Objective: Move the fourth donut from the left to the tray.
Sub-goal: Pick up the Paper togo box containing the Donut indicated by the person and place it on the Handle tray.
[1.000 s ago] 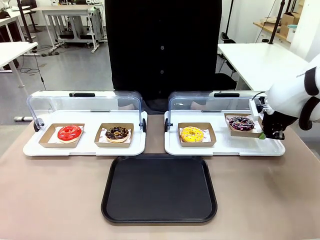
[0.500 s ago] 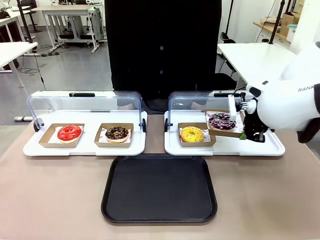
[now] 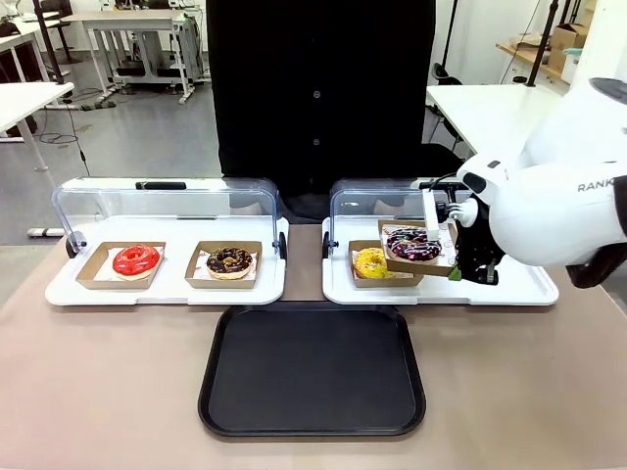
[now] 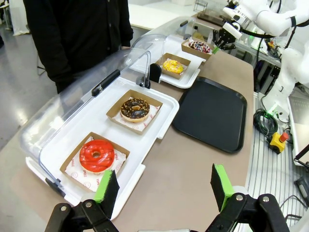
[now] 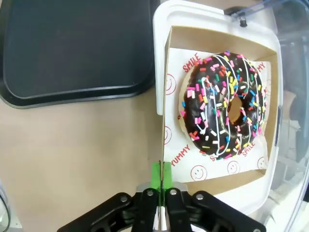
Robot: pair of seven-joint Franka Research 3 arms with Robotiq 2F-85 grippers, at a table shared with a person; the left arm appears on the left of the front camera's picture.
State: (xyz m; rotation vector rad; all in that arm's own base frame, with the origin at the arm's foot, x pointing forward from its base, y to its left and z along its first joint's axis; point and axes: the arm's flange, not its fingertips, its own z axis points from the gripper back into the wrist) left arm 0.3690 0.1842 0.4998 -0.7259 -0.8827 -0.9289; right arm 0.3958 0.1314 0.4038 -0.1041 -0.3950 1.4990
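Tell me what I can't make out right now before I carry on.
- Front view: part of the yellow donut sits behind the lifted fourth donut.
- Front view: the right hand hides part of the carton.
- Right wrist view: the tray is cut off by the top and left edges.

four ring donuts, each in its own small brown cardboard tray: one red donut (image 3: 136,259), one chocolate donut with pale sprinkles (image 3: 229,260), one yellow donut (image 3: 373,262), one striped chocolate donut (image 3: 413,244). two white display trays (image 3: 167,287) with clear lids. one black tray (image 3: 312,370).
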